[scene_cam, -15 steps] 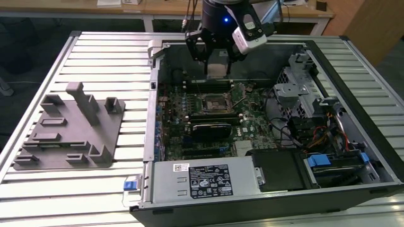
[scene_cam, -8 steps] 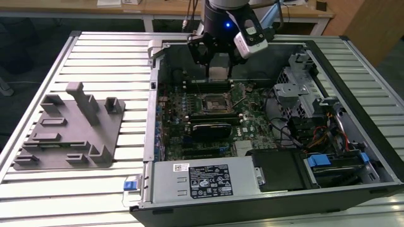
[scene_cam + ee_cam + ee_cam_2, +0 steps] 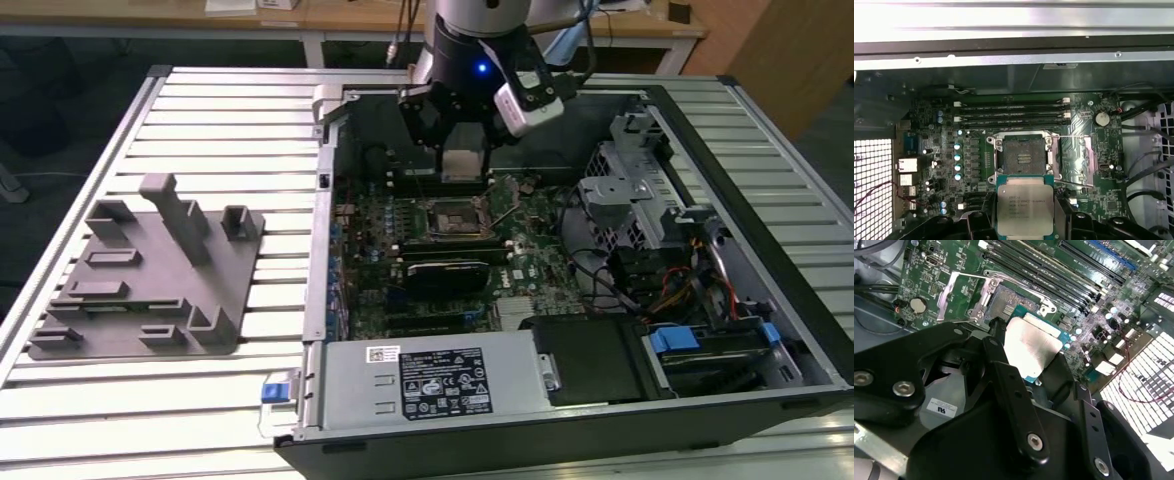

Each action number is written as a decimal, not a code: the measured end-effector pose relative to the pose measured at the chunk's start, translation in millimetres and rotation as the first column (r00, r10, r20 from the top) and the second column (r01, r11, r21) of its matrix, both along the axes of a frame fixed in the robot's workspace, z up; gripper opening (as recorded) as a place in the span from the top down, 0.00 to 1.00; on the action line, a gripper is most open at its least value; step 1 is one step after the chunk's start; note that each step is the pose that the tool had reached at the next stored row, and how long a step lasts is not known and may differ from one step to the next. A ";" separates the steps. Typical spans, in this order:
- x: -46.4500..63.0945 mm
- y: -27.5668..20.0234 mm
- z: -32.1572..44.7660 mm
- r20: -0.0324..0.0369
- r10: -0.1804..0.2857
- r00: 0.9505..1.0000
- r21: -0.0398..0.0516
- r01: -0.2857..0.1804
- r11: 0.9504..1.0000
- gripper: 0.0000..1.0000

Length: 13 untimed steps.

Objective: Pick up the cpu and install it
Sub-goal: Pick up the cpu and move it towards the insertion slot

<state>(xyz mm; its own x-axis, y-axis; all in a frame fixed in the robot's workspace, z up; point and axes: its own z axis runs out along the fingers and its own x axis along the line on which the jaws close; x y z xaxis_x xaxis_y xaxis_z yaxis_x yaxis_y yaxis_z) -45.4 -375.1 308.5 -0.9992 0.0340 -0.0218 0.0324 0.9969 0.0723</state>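
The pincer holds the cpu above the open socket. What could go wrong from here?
1. The cpu is gripped at its edges by the pincer; it could slip or tilt.
2. The socket lies bare; a crooked landing might damage its contacts.
3. The open plate beside it may catch the pincer.

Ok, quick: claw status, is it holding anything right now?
Claw: closed on the cpu, held above the motherboard; the socket is empty.
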 end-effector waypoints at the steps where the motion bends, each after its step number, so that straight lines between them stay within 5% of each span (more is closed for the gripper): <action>1: 0.0 0.2 -1.2 -0.001 0.000 1.000 0.000 0.000 1.000 0.46; 7: 0.1 0.2 -2.2 -0.001 0.000 1.000 0.000 0.000 1.000 0.46; 13: 0.4 2.0 -7.8 -0.001 0.000 1.000 -0.026 0.000 1.000 0.46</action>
